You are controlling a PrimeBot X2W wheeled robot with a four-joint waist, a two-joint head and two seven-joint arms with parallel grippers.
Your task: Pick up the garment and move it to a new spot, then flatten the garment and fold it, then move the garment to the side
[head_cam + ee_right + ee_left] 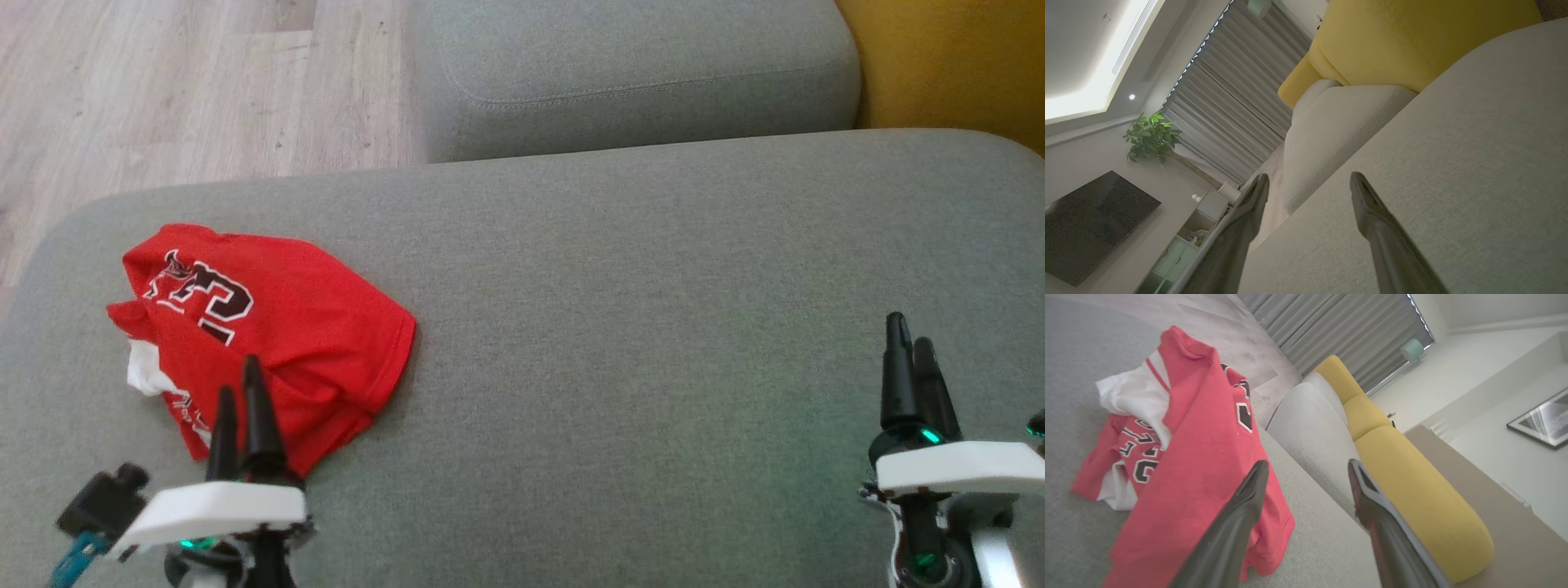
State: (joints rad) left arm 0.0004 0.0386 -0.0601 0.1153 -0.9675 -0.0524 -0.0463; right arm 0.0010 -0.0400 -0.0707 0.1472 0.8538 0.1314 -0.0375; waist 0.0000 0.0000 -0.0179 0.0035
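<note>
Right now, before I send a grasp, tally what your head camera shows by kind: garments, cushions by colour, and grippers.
Red jersey: 1
Grey cushions: 2, the near cushion under the jersey and the far cushion
Yellow cushion: 1
Grippers: 2, left gripper and right gripper, both open
Total: 6

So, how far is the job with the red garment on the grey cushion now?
Nothing looks done yet: the red garment lies crumpled on the grey cushion, neither flattened nor folded. In hand: the left gripper, jaws open, is at its near edge, holding nothing; the right gripper, also open, is far to the side. Left: pick up, move, flatten, fold, set aside.
</note>
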